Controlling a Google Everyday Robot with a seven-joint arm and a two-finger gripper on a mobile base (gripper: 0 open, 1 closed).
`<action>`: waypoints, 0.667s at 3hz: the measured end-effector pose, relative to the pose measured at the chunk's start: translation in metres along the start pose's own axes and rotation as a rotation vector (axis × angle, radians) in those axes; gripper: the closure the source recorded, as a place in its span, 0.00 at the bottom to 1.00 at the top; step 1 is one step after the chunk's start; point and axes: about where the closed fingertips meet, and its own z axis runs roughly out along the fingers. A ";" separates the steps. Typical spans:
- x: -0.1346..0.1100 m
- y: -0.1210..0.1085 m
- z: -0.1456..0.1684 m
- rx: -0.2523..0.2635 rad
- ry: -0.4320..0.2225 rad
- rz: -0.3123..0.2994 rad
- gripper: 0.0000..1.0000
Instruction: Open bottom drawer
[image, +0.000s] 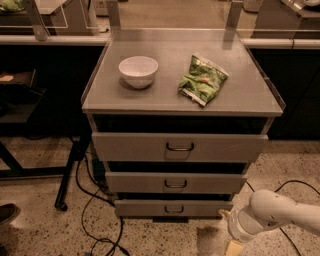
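Observation:
The bottom drawer (172, 208) is the lowest and narrowest grey front of a three-drawer metal cabinet, with a small dark wire loop handle (174, 209) at its centre. Its front sits under the middle drawer (175, 182) and top drawer (179, 146). My white arm (280, 212) comes in from the lower right. My gripper (233, 247) hangs at the bottom edge of the view, low and to the right of the bottom drawer, apart from it. Most of the gripper is in view.
A white bowl (138, 71) and a green snack bag (202, 79) lie on the cabinet top (240, 95). Black cables (95, 210) trail on the speckled floor at the left, beside a dark stand leg (70, 172). Dark tables stand behind.

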 end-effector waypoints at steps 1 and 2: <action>0.002 0.006 0.016 -0.017 -0.018 -0.030 0.00; 0.009 -0.010 0.045 -0.013 -0.055 -0.034 0.00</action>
